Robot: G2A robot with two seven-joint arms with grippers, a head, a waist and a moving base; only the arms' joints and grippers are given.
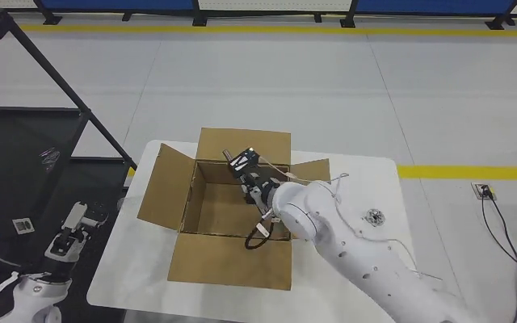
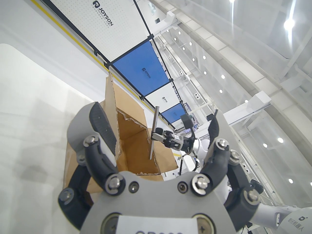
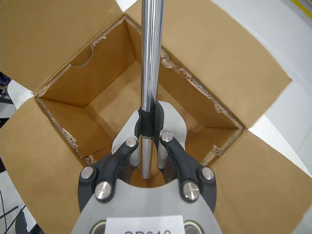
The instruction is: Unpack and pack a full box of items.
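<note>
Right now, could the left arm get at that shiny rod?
Probably not without a long stretch: the left gripper sits open beyond the table edge, while the right gripper holds the rod over the box.

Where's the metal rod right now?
Right wrist view: the metal rod is clamped in the right gripper, over the opening of the cardboard box, whose flaps are folded out.

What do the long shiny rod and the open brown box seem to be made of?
The long shiny silver rod looks like polished metal, perhaps steel: it shows bright mirror-like streaks. The open brown box looks like matte corrugated cardboard: its torn edges show a wavy inner layer.
</note>
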